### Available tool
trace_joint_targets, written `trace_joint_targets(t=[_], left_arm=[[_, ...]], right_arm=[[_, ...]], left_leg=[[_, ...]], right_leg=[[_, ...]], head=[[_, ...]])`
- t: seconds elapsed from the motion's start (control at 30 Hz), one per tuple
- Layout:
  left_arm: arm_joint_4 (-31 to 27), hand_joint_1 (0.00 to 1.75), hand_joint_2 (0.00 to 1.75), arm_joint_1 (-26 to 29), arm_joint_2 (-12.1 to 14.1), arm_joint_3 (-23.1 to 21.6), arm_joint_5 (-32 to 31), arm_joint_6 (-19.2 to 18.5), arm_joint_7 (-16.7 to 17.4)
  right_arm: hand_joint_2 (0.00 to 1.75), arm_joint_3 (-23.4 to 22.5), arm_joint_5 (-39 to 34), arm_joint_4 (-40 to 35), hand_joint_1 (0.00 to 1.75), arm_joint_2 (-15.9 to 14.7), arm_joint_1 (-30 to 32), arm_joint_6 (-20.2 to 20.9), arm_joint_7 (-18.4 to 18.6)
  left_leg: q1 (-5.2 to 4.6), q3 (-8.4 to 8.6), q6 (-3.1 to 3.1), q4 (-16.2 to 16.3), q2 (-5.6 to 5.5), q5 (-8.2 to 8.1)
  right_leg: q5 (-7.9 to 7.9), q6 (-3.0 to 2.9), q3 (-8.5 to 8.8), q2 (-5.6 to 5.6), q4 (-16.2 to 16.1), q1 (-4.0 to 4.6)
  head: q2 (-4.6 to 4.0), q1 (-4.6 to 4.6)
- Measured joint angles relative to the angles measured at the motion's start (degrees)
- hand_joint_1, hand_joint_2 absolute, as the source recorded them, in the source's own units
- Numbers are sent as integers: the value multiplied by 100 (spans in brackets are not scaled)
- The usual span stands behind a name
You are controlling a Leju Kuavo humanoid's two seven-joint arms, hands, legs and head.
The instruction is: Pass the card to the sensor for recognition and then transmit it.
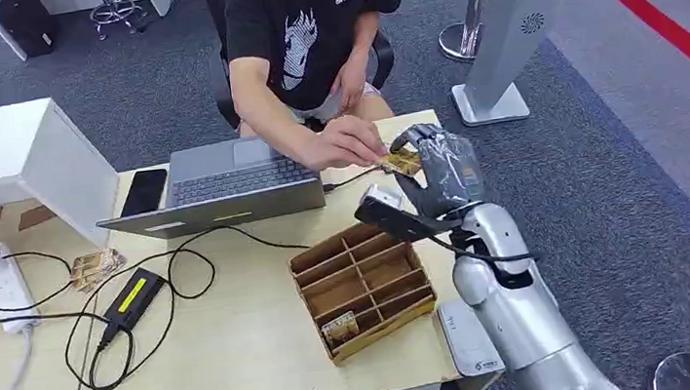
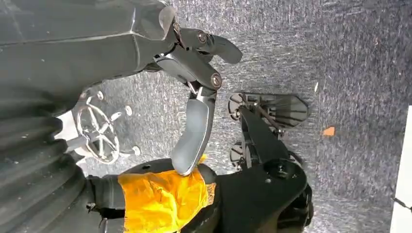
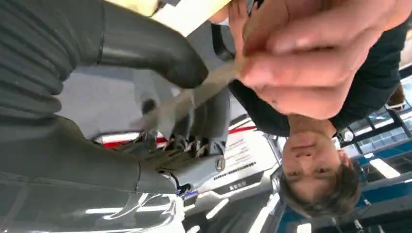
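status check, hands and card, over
Right hand holds card out over table; person's hand pinching its other end. Left hand holds nothing, fingers apart. Nothing in the way.

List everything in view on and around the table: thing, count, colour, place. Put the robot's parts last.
card: one, yellowish, over the table's far edge, between the person's fingers and the right hand
wooden organizer: one, brown, near right of the table, a small card in its front slot
laptop: one, grey, open, far middle
phone: one, black, left of the laptop
power adapter: one, black with yellow label, left of centre
power strip: one, white, left edge
white box: one, far left
person: one, black shirt, seated behind the table
right hand: grey, raised, touching the card
left hand: dark, hanging over carpet, holding nothing
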Motion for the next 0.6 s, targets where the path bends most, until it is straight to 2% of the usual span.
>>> trace_joint_targets(t=[0.37,0.47,0.6], left_arm=[[0,0,175,-85,-94,171,-604,-151,31],[0,0,175,-90,-134,291,-729,-186,61],[0,0,175,-90,-166,409,-773,-184,70]], right_arm=[[175,549,1689,1057,175,228,-1169,-199,504],[175,823,2051,978,175,228,-1184,-401,486],[175,1069,2097,517,175,206,-983,-543,414]], left_leg=[[0,0,-1,1,0,8],[0,1,-2,2,0,8],[0,-2,-2,2,1,8]], right_leg=[[4,-4,-2,0,2,0],[4,-4,-6,1,2,0],[3,-4,-11,3,1,0]], head=[[0,2],[-2,2],[-2,2]])
